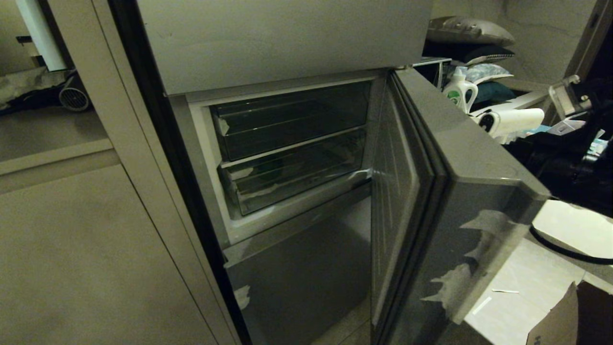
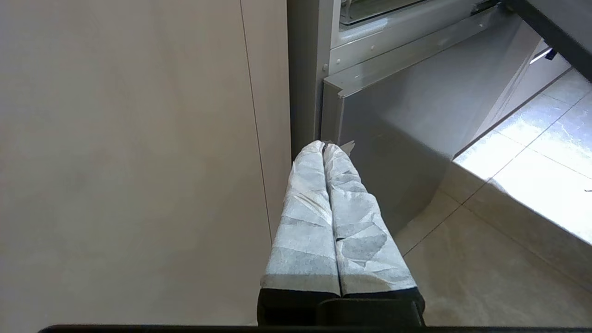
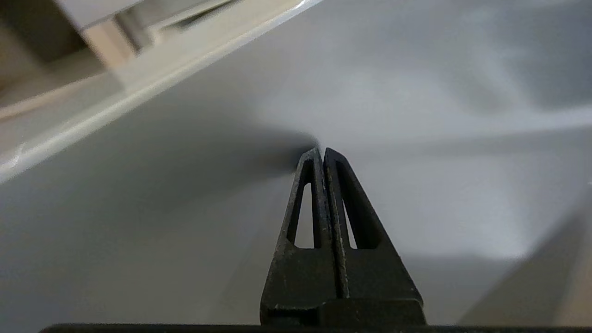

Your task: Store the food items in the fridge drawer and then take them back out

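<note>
The fridge's middle compartment stands open, with two clear fridge drawers pushed in, an upper one (image 1: 292,120) and a lower one (image 1: 297,172). Both carry white tape scraps on their fronts. A dim dark shape shows through the lower drawer's front; I cannot tell whether it is one of the food items. My right gripper (image 3: 321,150) is shut and empty, its black tips close to a grey door panel (image 3: 416,92). The right arm (image 1: 574,163) is a dark mass at the right edge of the head view. My left gripper (image 2: 323,145), with white-wrapped fingers, is shut and empty, low by the bottom door's left edge.
The open grey door (image 1: 459,158) swings out to the right, torn tape on its outer face. Below the drawers is a closed grey door panel (image 1: 297,268). A beige cabinet wall (image 1: 72,249) fills the left. At right are a detergent bottle (image 1: 459,91), a cardboard box (image 1: 570,316) and a cable (image 1: 565,249).
</note>
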